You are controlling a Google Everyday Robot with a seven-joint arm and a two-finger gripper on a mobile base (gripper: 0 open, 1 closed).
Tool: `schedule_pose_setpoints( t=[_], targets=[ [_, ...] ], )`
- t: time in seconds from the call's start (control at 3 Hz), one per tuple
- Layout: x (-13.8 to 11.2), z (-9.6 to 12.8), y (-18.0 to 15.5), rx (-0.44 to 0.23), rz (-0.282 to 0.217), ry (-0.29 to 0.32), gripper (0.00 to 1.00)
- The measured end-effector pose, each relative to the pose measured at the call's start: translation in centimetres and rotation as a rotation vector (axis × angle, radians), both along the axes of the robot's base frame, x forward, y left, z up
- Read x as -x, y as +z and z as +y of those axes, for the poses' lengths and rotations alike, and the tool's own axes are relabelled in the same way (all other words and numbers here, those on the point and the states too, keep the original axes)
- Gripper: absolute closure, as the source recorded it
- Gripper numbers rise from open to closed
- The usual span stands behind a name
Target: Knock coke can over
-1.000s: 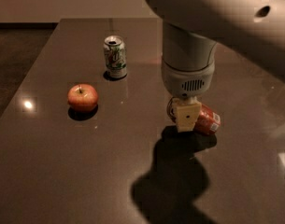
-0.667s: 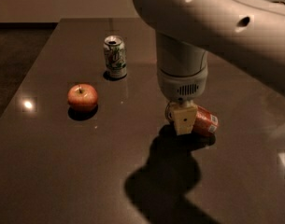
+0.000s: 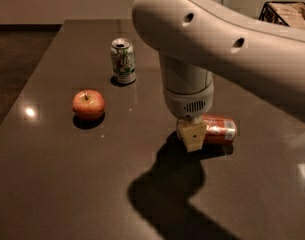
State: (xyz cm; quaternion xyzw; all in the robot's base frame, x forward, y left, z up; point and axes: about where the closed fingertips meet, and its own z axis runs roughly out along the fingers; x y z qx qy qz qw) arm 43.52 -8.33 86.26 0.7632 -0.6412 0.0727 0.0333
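Fingers [image 3: 194, 138] low over desk [image 3: 67, 184], just beside can [image 3: 219, 129]; gap: cannot tell | change: fingers dipped slightly, can turned slightly, lying on its side | task: looks done

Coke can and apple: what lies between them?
In the camera view, the end effector, at the lying coke can's apple-side end; otherwise bare table up to the apple.

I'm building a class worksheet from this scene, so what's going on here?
The robot's pincer sits low over the dark table, right at one end of the red coke can. The can lies on its side, so it is already knocked over. Elsewhere on the table, an apple and an upright white-and-green can stand apart from it.
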Motion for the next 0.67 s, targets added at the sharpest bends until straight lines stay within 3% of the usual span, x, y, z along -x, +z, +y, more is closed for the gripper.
schedule_pose_setpoints(
  t=[0.33, 0.67],
  targets=[
    [0.00, -0.11, -0.86, -0.012, 0.020, -0.002, 0.00],
    [-0.14, 0.05, -0.79, -0.017, 0.011, -0.001, 0.00]
  ],
)
